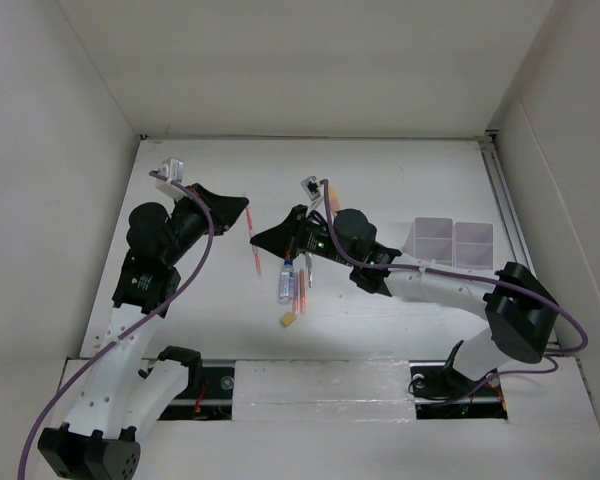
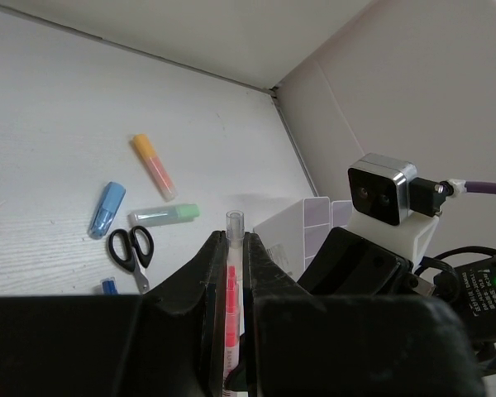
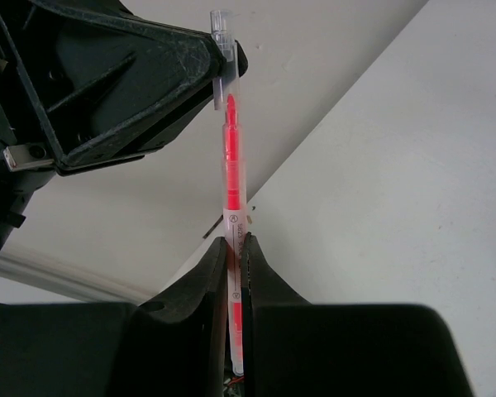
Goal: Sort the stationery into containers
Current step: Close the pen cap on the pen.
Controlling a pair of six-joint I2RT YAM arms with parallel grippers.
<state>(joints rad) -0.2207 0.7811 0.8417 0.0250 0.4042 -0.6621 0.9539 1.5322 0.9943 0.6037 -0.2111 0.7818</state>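
A thin red pen (image 1: 253, 255) with a clear cap is held by both grippers, off the table. My left gripper (image 1: 242, 208) is shut on its capped end; in the left wrist view (image 2: 230, 236) the cap (image 2: 234, 221) sticks out past the fingertips. My right gripper (image 1: 261, 238) is shut on the lower part; in the right wrist view (image 3: 234, 241) the pen (image 3: 230, 157) runs up to the left gripper's tip. On the table lie the orange marker (image 2: 153, 165), blue marker (image 2: 106, 208), green marker (image 2: 165, 215) and scissors (image 2: 132, 248). The glue bottle (image 1: 287, 280), more red pens (image 1: 302, 292) and the yellow eraser (image 1: 289, 319) lie below the right gripper.
The translucent white bins (image 1: 450, 242) stand at the right of the table, and show in the left wrist view (image 2: 302, 225) behind the jaws. The right arm (image 1: 430, 285) stretches across the middle and hides the scissors' handles from above. White walls enclose the table on three sides.
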